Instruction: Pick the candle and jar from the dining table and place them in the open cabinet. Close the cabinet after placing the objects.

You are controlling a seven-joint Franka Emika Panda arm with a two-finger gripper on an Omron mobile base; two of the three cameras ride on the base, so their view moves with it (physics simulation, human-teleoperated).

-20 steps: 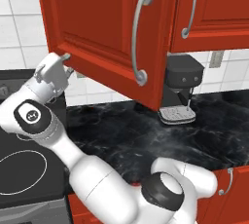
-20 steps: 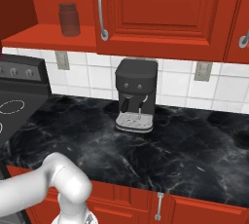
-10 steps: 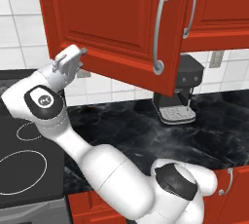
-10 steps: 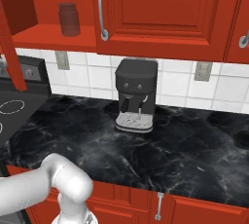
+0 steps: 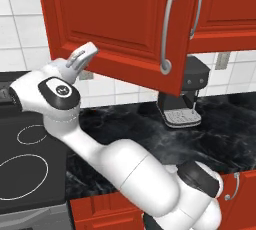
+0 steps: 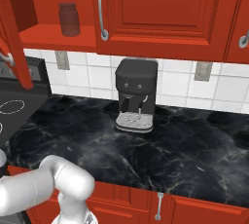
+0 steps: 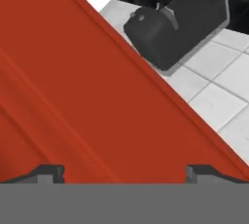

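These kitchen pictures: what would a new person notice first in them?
The big red cabinet door stands half open over the black counter, with the white arm's open tool at its lower edge. Inside the cabinet, a dark jar stands on the shelf. A black coffee machine sits on the counter against the white tiles.
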